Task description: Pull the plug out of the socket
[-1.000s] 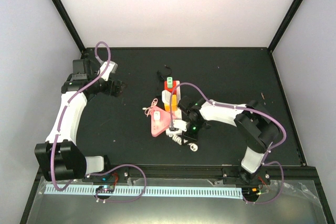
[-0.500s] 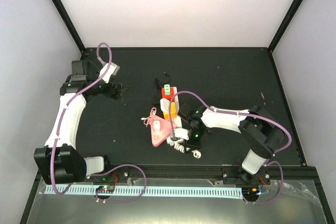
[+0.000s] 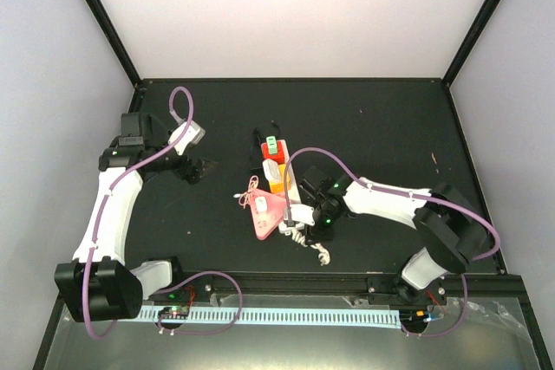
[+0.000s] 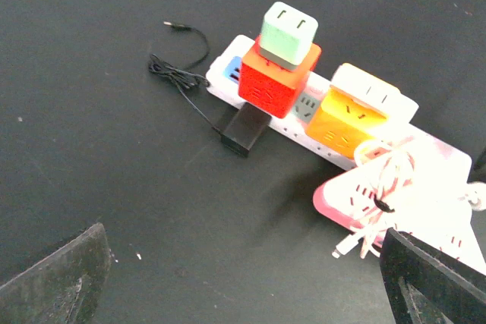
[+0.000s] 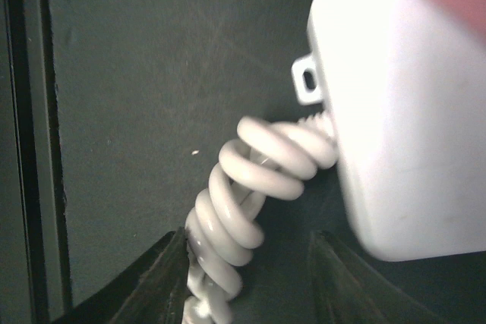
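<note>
On the black table (image 3: 390, 127) I see the socket (image 4: 307, 108) lying mid-table, a red cube plug (image 4: 277, 77) seated in it; my left gripper (image 3: 199, 165) hangs spread wide, well to its left; my right gripper (image 5: 247, 271), fingers parted, straddles its coiled white cord (image 5: 250, 180).

Overhead, plus two wrist views
All share the long white plastic power strip (image 4: 302, 131); right wrist, blurred, seems closest.

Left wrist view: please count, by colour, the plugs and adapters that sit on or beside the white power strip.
red cube: 1
mint green block: 1
orange cube: 1
white block: 1
black plug: 1
pink triangle: 1
Total: 6
</note>
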